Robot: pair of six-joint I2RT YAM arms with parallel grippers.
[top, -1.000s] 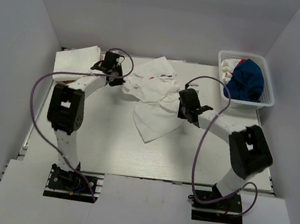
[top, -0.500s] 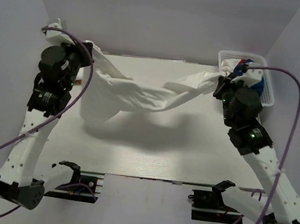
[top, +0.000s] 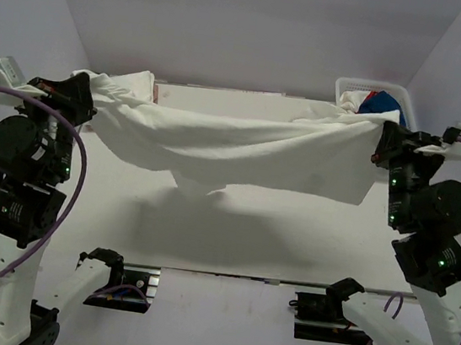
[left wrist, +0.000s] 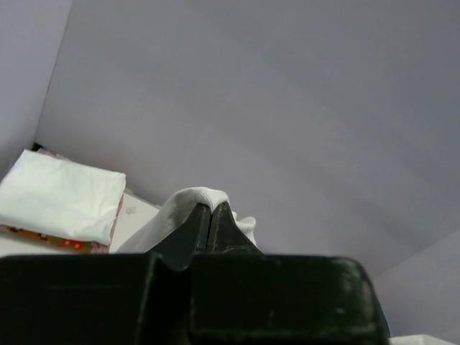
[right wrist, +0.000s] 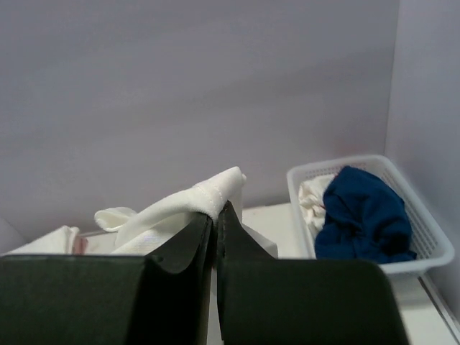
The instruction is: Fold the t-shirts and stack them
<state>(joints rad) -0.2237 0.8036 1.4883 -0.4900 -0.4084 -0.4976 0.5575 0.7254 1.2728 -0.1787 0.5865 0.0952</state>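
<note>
Raised and stretched since, the tee (top: 234, 143) hangs between left claw (left wrist: 210, 210) and right claw (right wrist: 215, 207), each pinching an edge; seems soft, light.

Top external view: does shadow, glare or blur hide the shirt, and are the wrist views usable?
Top external: even, soft light, no glare; the stretched white t-shirt throws a diffuse shadow on the table. Left wrist: the left gripper is a dark, underexposed mass low in frame. Right wrist: the same for the right gripper; basket sharp.

The white t-shirt (top: 243, 144) is soft matt cloth, the basket (right wrist: 431, 264) white lattice plastic, the table (top: 273, 238) smooth.
</note>
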